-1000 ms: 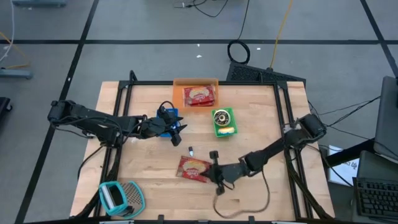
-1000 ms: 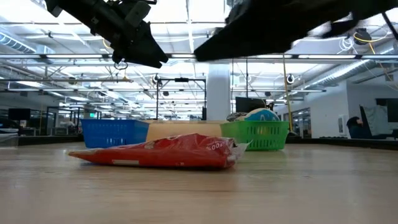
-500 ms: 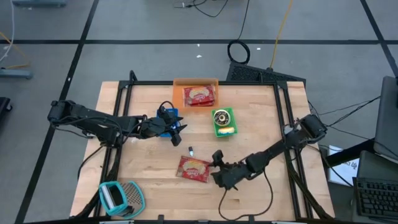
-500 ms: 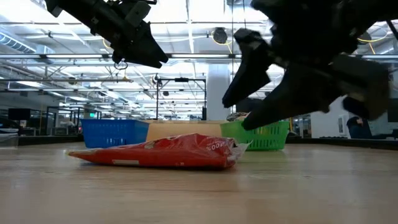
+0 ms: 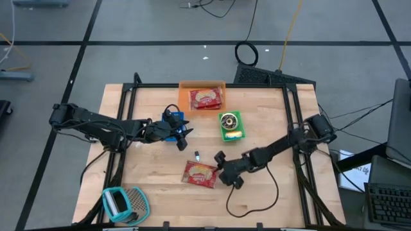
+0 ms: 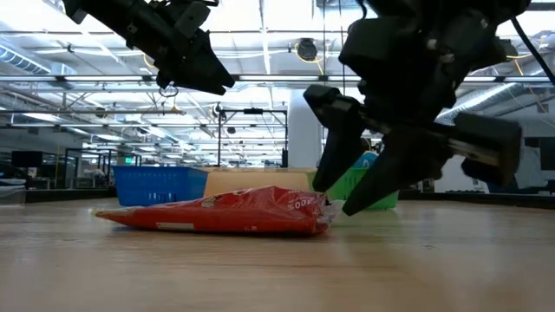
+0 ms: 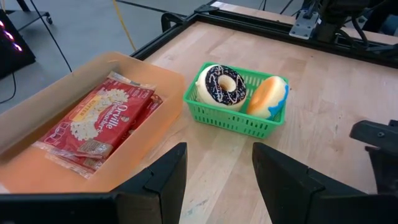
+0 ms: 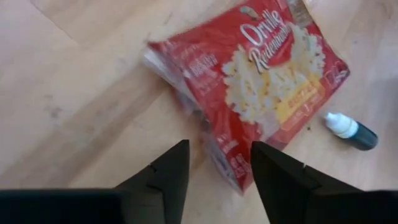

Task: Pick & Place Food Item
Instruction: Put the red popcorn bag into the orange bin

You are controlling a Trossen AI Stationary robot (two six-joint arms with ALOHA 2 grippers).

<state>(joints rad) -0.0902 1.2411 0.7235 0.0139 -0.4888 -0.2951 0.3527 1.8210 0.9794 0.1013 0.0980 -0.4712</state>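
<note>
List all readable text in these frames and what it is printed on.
"Orville": popcorn bag in the tray.
"Orville Redenbacher's", second word partly blurred: popcorn bag on the table.
Smaller print on both bags: too blurred to read.
Dropper bottle: no readable label.

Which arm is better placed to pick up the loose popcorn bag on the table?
The right. Its gripper sits open at the edge of the popcorn bag, fingers aimed at it. The left gripper hovers farther off by the blue basket.
</note>
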